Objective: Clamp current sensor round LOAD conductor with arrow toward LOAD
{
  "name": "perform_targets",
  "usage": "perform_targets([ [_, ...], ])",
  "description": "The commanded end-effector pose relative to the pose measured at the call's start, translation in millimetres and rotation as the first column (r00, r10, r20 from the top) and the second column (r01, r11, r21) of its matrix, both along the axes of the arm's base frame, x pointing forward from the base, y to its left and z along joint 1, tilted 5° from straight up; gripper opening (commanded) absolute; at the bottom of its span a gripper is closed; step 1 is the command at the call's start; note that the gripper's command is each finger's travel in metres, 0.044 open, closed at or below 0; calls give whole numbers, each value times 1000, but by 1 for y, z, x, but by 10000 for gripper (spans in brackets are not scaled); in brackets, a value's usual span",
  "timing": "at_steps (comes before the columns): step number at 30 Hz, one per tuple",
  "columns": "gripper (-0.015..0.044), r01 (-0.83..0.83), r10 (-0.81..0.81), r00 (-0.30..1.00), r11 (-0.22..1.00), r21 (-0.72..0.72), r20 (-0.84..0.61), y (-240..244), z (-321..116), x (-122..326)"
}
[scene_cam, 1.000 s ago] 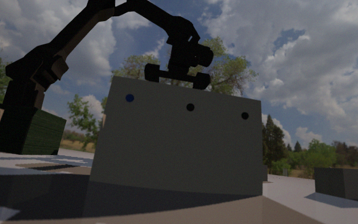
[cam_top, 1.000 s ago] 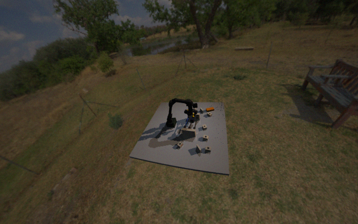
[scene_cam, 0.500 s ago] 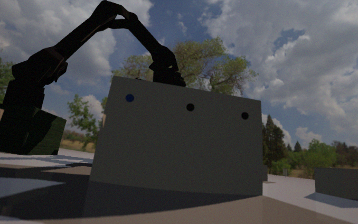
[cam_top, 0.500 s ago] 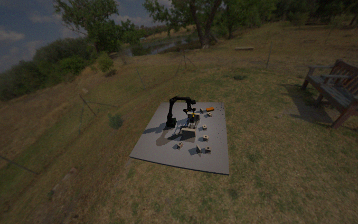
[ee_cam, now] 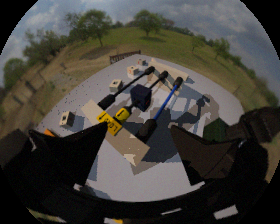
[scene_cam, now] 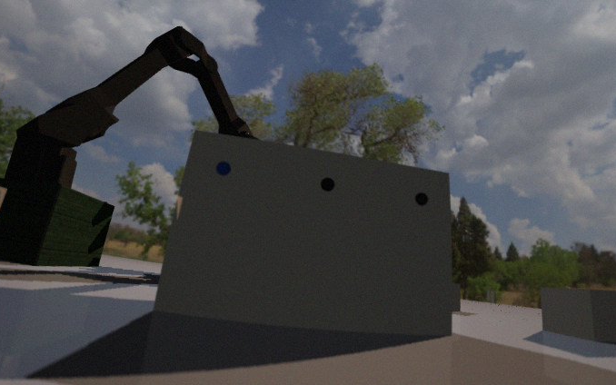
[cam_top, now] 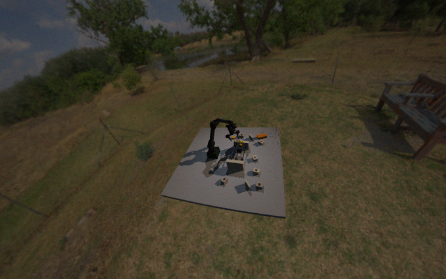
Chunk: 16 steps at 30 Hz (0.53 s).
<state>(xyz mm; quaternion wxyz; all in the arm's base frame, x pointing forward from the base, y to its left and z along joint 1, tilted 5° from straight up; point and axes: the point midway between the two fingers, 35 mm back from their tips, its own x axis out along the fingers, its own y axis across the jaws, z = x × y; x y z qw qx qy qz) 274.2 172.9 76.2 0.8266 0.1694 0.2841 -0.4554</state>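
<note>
A dark blue sensor block sits around the middle conductor, between the two end panels. It looks closed, but its latch is too small to judge. Its arrow cannot be read. A yellow LOAD label is on the near panel in the wrist view, with a yellow collar on the same middle conductor. A black conductor and a blue conductor run at either side. My gripper is open and empty, raised and tilted, clear of the sensor. In the exterior view its fingers are hidden behind a panel.
The far panel holds the conductors' other ends. Several small pale blocks, such as one, stand along one side. An orange block lies near the table's back edge. The arm's green base is on the blue conductor's side.
</note>
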Motion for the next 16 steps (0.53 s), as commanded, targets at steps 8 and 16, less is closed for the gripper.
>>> perform_targets([
  [8,440,0,0,1000,1000,6,-4,1,0,0],
  [16,440,63,-60,996,997,52,-63,-7,-3,4],
])
